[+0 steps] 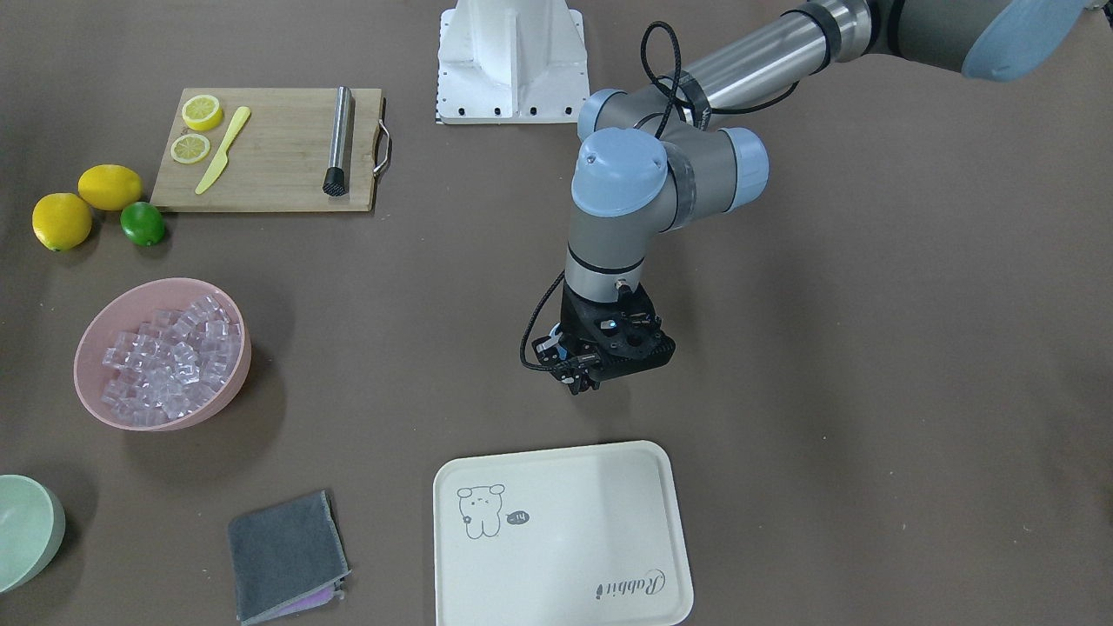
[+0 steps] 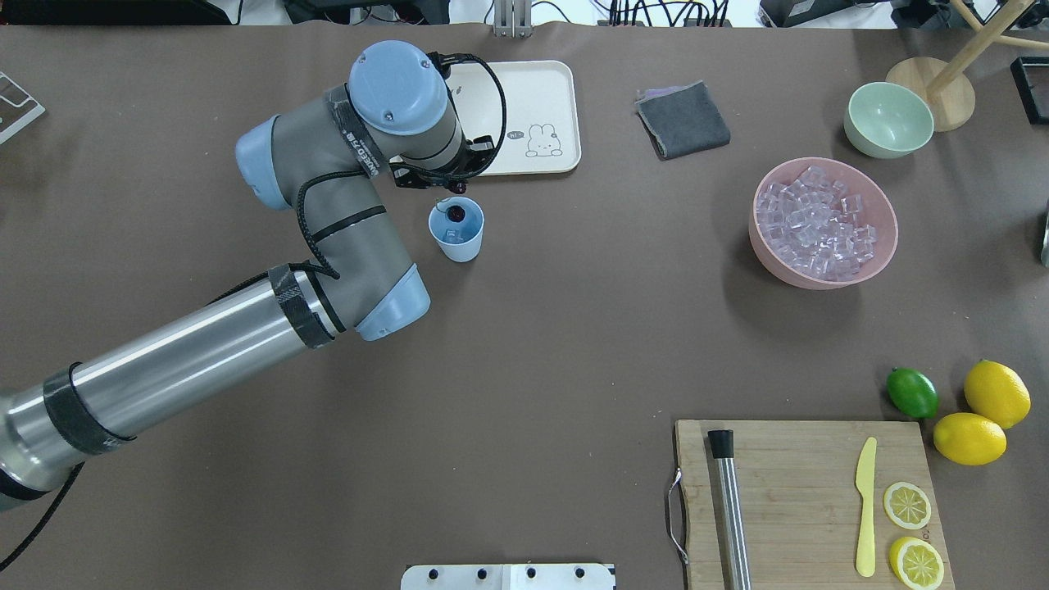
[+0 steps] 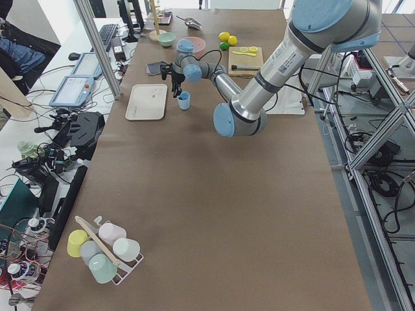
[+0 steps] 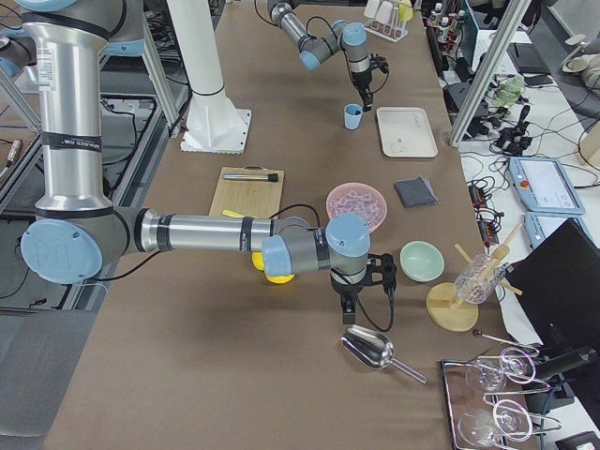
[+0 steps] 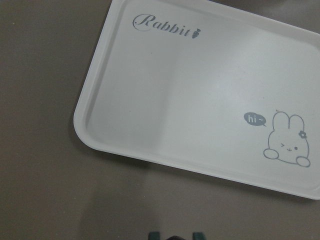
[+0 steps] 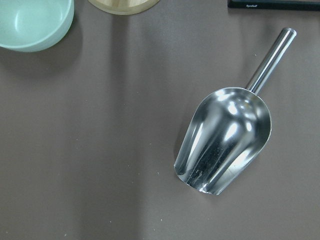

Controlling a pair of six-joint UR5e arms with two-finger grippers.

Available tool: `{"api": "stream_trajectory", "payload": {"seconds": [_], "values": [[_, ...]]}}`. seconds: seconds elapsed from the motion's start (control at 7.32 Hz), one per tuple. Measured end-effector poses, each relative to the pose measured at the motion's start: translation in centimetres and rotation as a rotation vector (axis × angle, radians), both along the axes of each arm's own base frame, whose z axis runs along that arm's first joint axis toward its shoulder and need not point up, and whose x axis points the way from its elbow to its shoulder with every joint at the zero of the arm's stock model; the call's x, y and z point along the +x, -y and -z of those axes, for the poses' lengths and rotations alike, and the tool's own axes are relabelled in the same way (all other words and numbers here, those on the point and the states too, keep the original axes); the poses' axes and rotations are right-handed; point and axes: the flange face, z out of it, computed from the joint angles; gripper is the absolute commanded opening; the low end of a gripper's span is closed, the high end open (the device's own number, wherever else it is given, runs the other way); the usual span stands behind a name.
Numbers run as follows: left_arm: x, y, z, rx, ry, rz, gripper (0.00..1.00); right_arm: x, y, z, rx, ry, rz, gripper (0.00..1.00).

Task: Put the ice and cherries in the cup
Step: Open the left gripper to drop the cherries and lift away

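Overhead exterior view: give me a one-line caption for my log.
Left arm above a blue cup holding ice and cherries; pink bowl of ice farther right.

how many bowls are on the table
2. The pink bowl, heaped with ice, sits on the right side of the overhead view. The pale green bowl is just beyond it, beside the wooden stand. None seem hidden.

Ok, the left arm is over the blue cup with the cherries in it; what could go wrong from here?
1. The dark red cherries sit high in the small light-blue plastic cup, with a stem reaching up towards the left tool. If the stem is caught there, lifting could drag them out.
2. That tool hangs close over the cup, so a sideways move might tip it.
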Motion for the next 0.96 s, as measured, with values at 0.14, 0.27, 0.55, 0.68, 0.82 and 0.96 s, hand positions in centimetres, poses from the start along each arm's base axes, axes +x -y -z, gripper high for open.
{"api": "stream_trajectory", "payload": {"seconds": [0.14,0.27,0.55,0.68,0.82,0.96], "values": [[-0.3,0.2,-0.2,0.006,0.006,-0.004,0.31,0.0,0.0,0.0,0.000,0.001,0.000,1.00],[-0.7,0.4,-0.1,0.010,0.006,-0.004,0.31,0.0,0.0,0.0,0.000,0.001,-0.001,1.00],[-2.5,-0.1,1.6,0.002,-0.018,-0.018,0.31,0.1,0.1,0.1,0.003,0.000,-0.001,1.00],[-3.3,-0.9,1.8,-0.012,-0.014,-0.024,0.31,0.1,0.2,0.3,0.005,0.001,-0.001,1.00],[-3.5,-1.4,1.2,-0.025,-0.006,-0.026,0.31,0.1,0.4,0.4,0.007,0.001,-0.002,1.00],[-3.4,-1.8,1.1,-0.035,-0.007,-0.025,0.31,0.1,0.5,0.5,0.009,-0.001,-0.002,1.00]]}}
